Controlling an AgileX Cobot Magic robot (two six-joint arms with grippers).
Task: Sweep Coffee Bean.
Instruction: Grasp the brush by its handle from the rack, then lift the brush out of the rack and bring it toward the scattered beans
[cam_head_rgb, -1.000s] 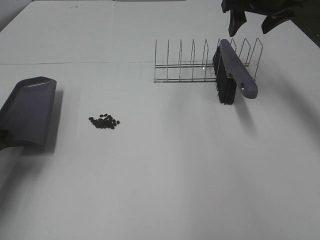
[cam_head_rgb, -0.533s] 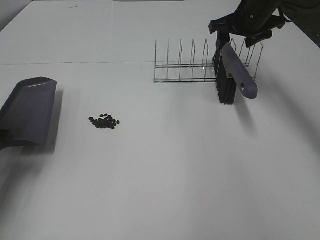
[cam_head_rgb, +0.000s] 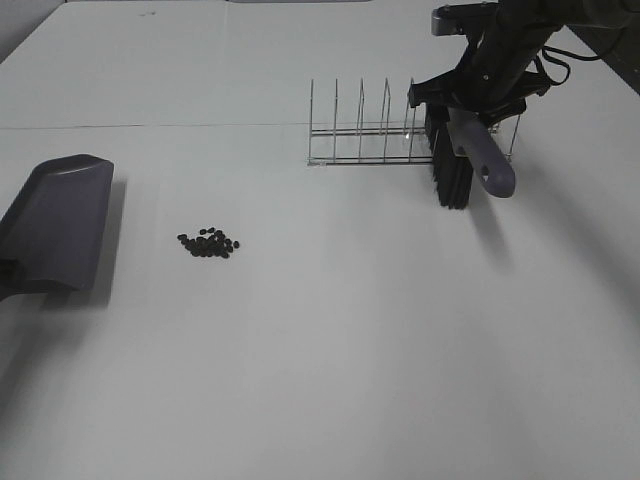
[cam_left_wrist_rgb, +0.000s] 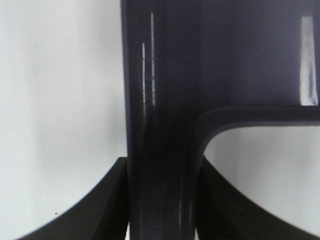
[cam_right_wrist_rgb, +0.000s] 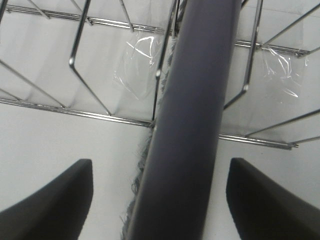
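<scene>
The coffee beans lie in a small dark cluster on the white table, left of centre. A grey dustpan sits to their left. My left gripper is shut on the dustpan's handle and is out of view past the left edge of the exterior view. A grey-handled brush with black bristles leans in the wire rack at the back right. My right gripper is open and straddles the brush handle, with its fingers apart from it.
The wire rack's upright prongs stand close on both sides of the brush. The table's far edge runs behind the rack. White table surface lies between the beans and the brush.
My right gripper has come down from above the rack and now straddles the brush handle. The dustpan, beans and brush have not moved.
</scene>
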